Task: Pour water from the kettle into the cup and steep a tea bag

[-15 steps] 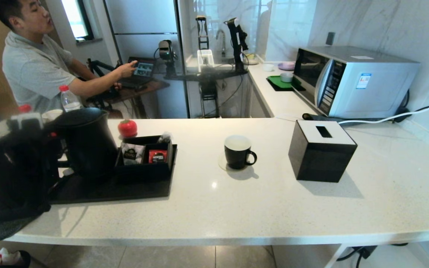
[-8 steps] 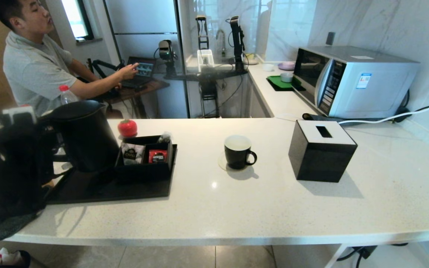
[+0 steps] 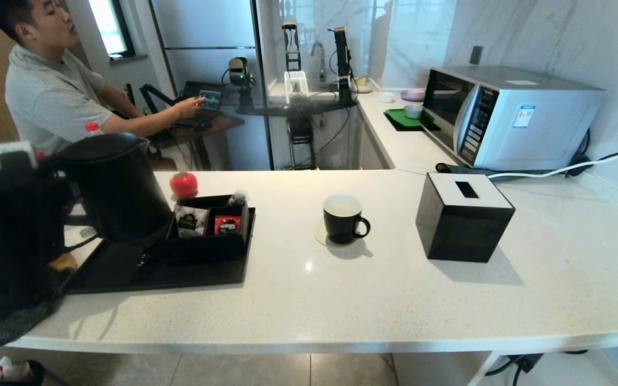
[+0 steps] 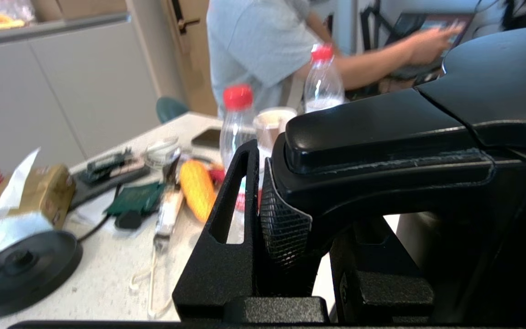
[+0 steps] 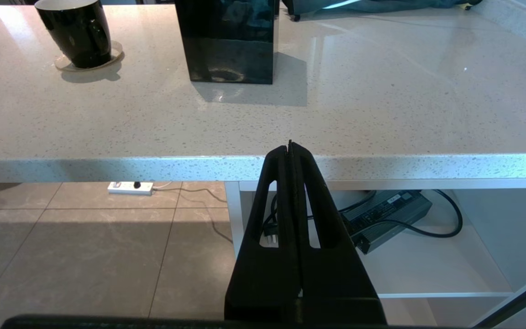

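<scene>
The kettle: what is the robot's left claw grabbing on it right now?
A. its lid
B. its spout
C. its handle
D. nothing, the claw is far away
C: in the left wrist view the left claw is clamped around the handle of the black kettle, which is off the black tray.

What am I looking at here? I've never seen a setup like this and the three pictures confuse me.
It is a two-armed robot seen through its own cameras. The head view looks down on a white counter. On it are a black mug, a black tissue box, a microwave, and a black tray with a box of sachets. The left wrist view shows the left hand clamped on the handle of the black kettle, held above the tray. The right wrist view shows the right hand shut and empty, just off the counter's front edge.
</scene>
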